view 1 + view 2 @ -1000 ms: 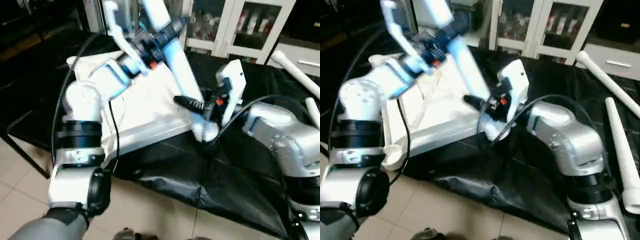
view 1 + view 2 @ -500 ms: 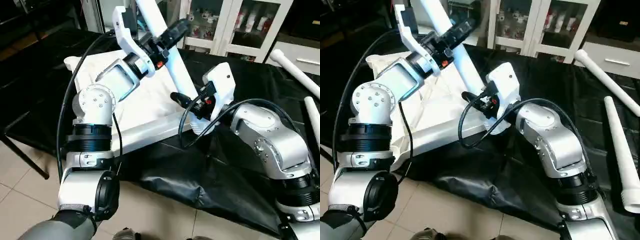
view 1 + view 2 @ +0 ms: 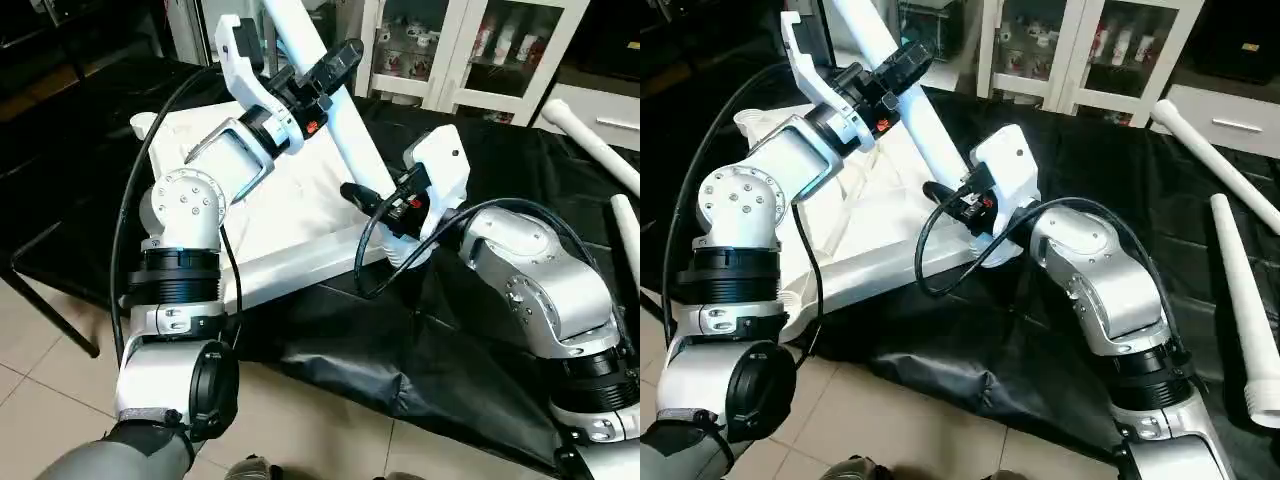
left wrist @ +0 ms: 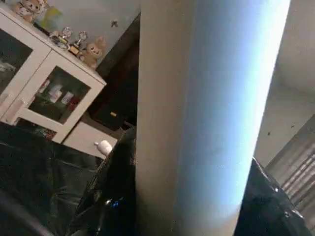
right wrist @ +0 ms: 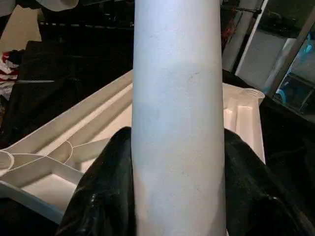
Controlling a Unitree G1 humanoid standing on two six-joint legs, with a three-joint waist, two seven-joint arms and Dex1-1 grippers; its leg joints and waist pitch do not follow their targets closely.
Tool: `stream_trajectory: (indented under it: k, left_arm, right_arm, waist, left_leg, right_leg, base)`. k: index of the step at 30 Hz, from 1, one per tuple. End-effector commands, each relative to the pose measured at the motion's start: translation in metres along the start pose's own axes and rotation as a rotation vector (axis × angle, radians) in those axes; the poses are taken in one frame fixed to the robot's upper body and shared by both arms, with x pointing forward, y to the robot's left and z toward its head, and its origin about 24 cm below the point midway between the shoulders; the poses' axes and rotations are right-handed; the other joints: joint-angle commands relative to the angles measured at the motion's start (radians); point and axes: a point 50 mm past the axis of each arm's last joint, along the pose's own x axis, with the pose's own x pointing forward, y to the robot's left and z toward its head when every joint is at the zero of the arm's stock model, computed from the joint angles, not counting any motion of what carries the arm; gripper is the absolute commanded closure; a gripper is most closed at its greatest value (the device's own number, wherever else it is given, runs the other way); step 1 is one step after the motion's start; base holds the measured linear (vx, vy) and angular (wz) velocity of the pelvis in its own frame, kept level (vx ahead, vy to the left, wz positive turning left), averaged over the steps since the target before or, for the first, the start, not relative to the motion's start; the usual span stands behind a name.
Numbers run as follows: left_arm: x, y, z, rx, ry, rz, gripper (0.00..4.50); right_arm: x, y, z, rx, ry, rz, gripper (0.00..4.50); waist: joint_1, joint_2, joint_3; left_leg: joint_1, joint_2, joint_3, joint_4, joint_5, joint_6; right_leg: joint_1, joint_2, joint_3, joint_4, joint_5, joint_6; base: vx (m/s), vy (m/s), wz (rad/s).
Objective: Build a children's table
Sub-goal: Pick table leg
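Note:
The white tabletop lies underside up on the black-covered work table, its ribs showing. One white leg rises at a slant from its near right corner. My left gripper is shut on the leg high up, a black finger on either side. Low on the same leg, just above the corner, my right gripper is shut on it too, its fingers pressed against the tube.
Two more white legs lie on the black cover at the far right. A white cabinet with glass doors stands behind. The cover hangs over the near table edge above the tiled floor.
My arms have steadied after a shift. My left gripper's fingers have closed in on the upper leg. The right gripper has kept its hold low on the leg.

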Motion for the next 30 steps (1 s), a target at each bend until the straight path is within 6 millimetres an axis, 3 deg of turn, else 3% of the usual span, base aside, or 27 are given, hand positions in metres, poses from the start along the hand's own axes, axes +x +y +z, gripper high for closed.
stream_trajectory:
  k: [1,6,12,13,24,30]
  left_arm:
    - [0.001,-0.015,0.001,0.042,0.051,-0.112,2.76]
    - [-0.003,-0.031,-0.003,0.113,0.201,-0.298,2.77]
    - [-0.004,-0.041,-0.003,0.133,0.264,-0.403,2.77]
    - [-0.003,-0.043,-0.002,0.142,0.274,-0.429,2.77]
    - [-0.005,-0.042,-0.002,0.14,0.303,-0.476,2.78]
    - [-0.006,-0.04,-0.002,0.169,0.319,-0.477,2.78]
  right_arm:
    - [-0.002,-0.007,0.009,0.08,-0.047,0.011,1.97]
    - [-0.023,-0.014,0.012,0.202,0.012,0.221,1.56]
    - [-0.033,-0.022,0.015,0.288,0.04,0.277,1.13]
    - [-0.036,-0.024,0.016,0.279,0.062,0.293,1.11]
    - [-0.05,-0.024,0.019,0.352,0.128,0.382,1.11]
    - [-0.05,-0.015,0.009,0.201,0.217,0.391,1.11]
  waist:
    - [-0.002,-0.011,-0.078]
    - [0.002,-0.01,-0.078]
    - [0.003,-0.013,-0.077]
    - [0.002,-0.016,-0.076]
    - [0.007,-0.015,-0.079]
    - [0.011,-0.015,-0.079]
  left_leg:
    - [0.025,0.062,-0.026,-0.075,-0.081,0.026]
    - [0.029,0.065,-0.025,-0.075,-0.069,0.034]
    - [0.026,0.063,-0.024,-0.074,-0.074,0.024]
    - [0.025,0.064,-0.024,-0.074,-0.073,0.021]
    - [0.025,0.064,-0.024,-0.071,-0.051,0.029]
    - [0.025,0.066,-0.024,-0.07,-0.051,0.022]
  right_leg:
    - [0.053,-0.079,0.04,-0.062,-0.061,-0.245]
    - [0.053,-0.075,0.037,-0.058,-0.046,-0.256]
    - [0.055,-0.08,0.038,-0.062,-0.092,-0.259]
    - [0.055,-0.08,0.038,-0.064,-0.1,-0.256]
    - [0.056,-0.08,0.037,-0.061,-0.085,-0.263]
    - [0.055,-0.082,0.037,-0.06,-0.091,-0.252]
  base:
    - [0.0,0.0,0.0]
    - [0.0,0.0,0.0]
    - [0.0,0.0,0.0]
    - [0.0,0.0,0.0]
    - [0.0,0.0,0.0]
    - [0.0,0.0,0.0]
